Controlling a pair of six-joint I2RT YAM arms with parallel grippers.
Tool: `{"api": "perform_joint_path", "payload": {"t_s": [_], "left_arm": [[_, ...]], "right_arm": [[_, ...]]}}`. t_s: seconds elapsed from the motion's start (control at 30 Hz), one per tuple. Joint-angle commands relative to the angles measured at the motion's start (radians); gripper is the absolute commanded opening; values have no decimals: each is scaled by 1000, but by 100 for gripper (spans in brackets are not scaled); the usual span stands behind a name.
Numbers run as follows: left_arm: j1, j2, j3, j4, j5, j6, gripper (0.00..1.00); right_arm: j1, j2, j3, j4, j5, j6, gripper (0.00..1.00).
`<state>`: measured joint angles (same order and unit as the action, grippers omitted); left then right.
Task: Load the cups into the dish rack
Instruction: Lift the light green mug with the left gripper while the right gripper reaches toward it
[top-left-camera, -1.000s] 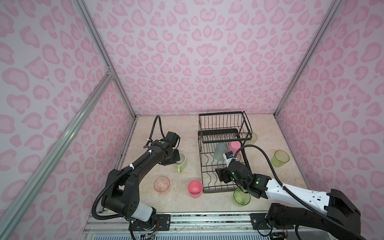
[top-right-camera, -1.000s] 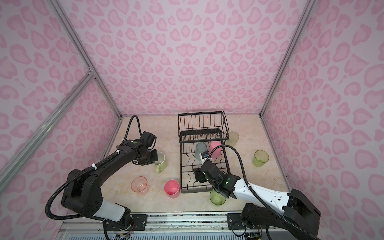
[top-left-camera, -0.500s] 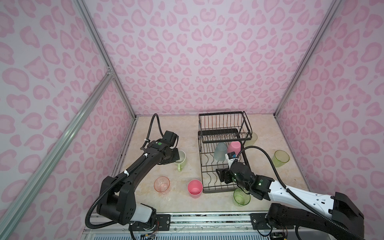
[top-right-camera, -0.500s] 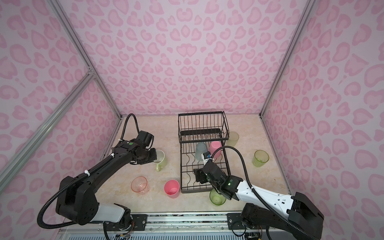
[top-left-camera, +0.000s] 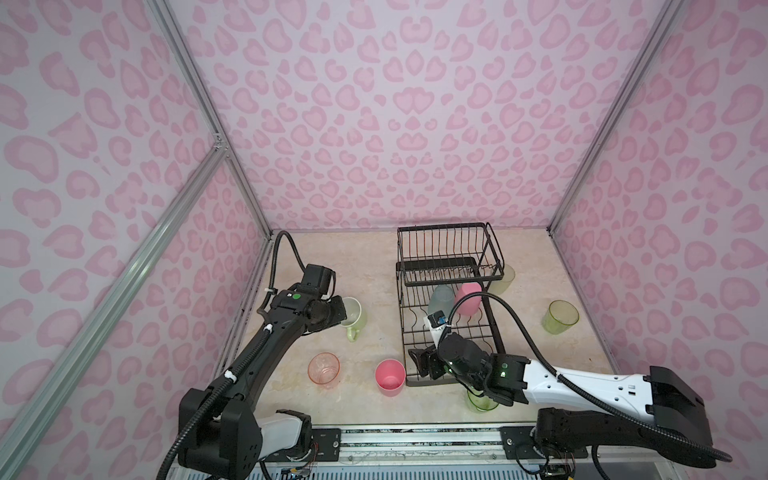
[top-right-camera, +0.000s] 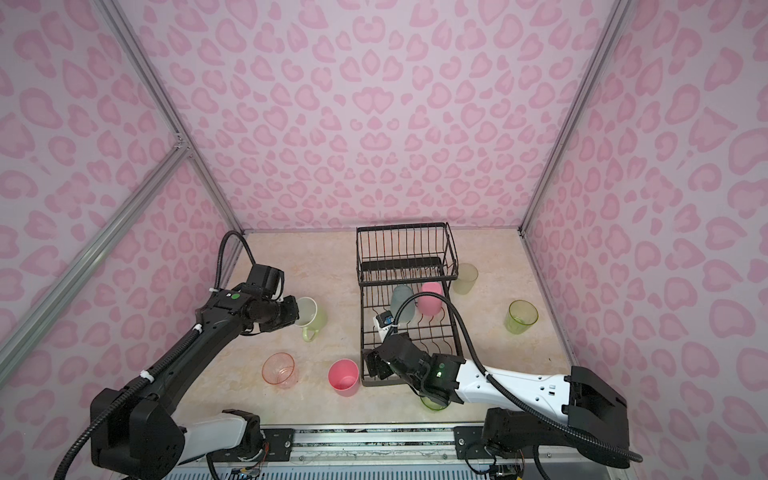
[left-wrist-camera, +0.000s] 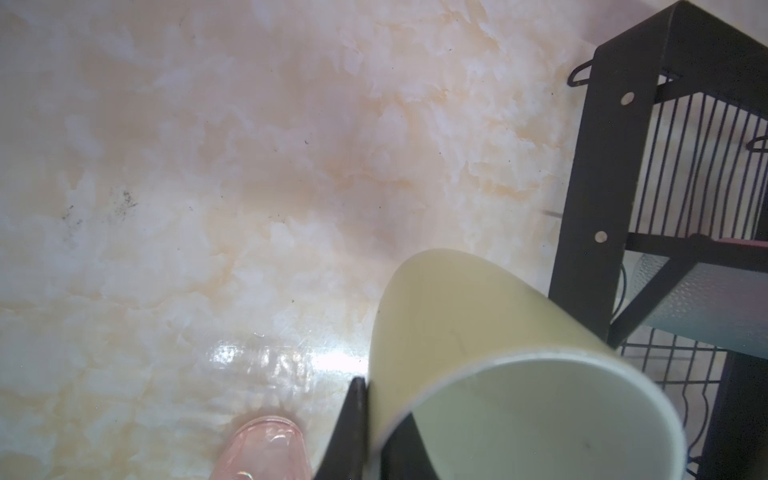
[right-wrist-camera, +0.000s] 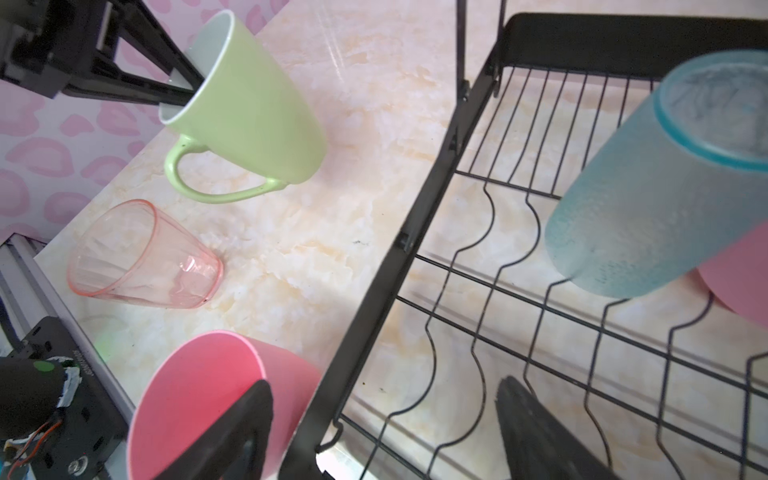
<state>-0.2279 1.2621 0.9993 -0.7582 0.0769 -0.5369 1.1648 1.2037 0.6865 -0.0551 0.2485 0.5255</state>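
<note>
Beside the rack, left end effector pinches the mug's rim; right end effector gapes empty near pink cup

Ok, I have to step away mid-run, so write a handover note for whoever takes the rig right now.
Left gripper: shut on the rim of the pale-green mug, which is tilted.
Right gripper: open, empty, at the near corner of the dish rack.
Done: frosted teal tumbler and racked pink tumbler sit in its lower tier.
To do: the held mug; on the table, loose pink tumbler, clear pink glass, near green glass, far green glass, whitish tumbler.
</note>
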Motion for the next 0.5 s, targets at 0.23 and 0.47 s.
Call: {"api": "perform_joint_path", "payload": {"t_s": [0.23,0.47], "left_arm": [[122,-84,3,125,262,-28,4],[166,-129,30,270,415,-157,4]], "right_arm": [[85,64,290,-142,-15,-146,85],[69,88,528,-184,-92,-141,85]]}}
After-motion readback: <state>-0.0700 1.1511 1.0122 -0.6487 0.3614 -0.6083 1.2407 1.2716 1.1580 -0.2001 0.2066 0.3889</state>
